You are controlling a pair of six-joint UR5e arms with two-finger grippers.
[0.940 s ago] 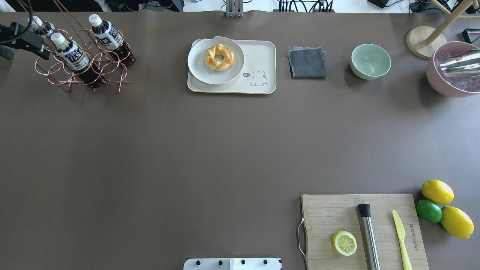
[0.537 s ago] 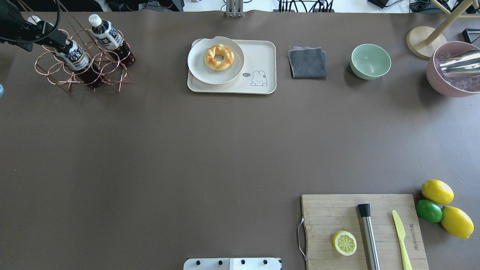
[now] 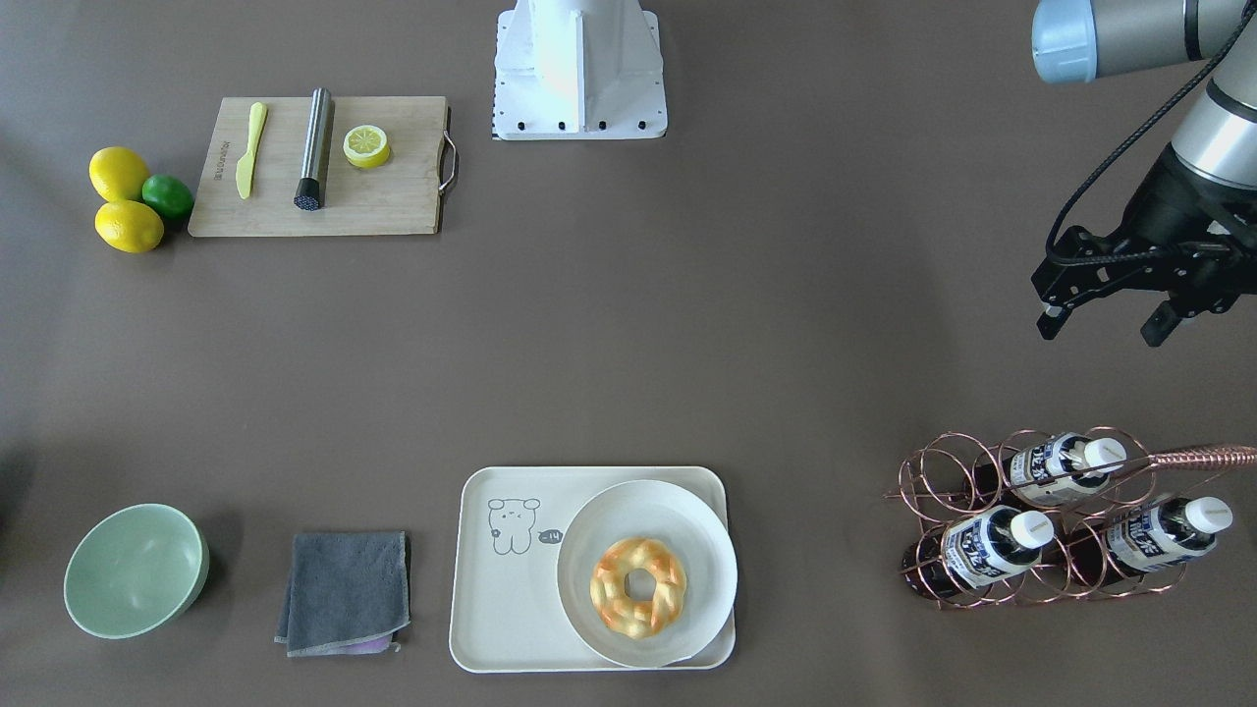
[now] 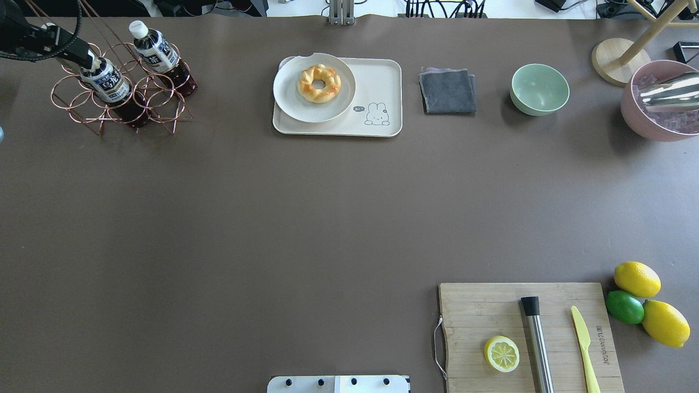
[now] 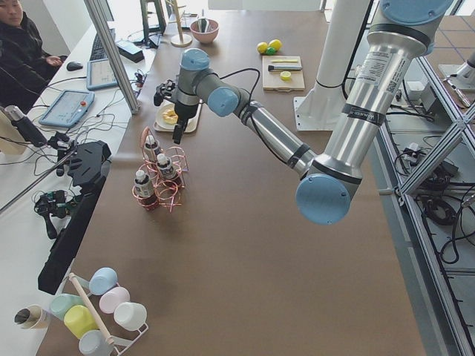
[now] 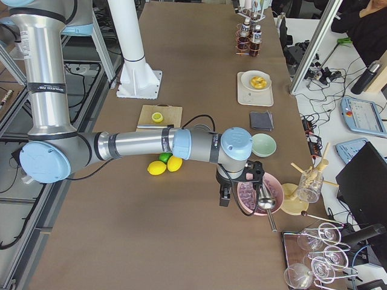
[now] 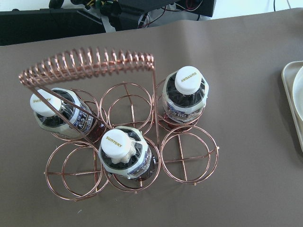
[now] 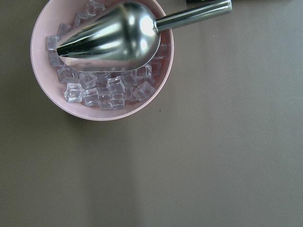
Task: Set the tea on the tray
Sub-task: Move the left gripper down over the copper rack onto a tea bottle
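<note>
Three tea bottles stand in a copper wire rack at the table's far left corner. In the left wrist view they are the right one, the front one and the left one. My left gripper is open and empty, above the rack on the robot's side, touching no bottle. The cream tray with the bear drawing holds a round plate with a doughnut; the tray's right part is bare. My right gripper hovers over the pink ice bowl; it is open and empty.
A grey cloth and a green bowl lie right of the tray. A metal scoop rests in the ice bowl. A cutting board with lemon half, muddler and knife sits front right, beside lemons and a lime.
My left gripper has moved right from the table's left edge to over the rack's left bottles, then back slightly. Bottles, tray and the rest have not moved.
</note>
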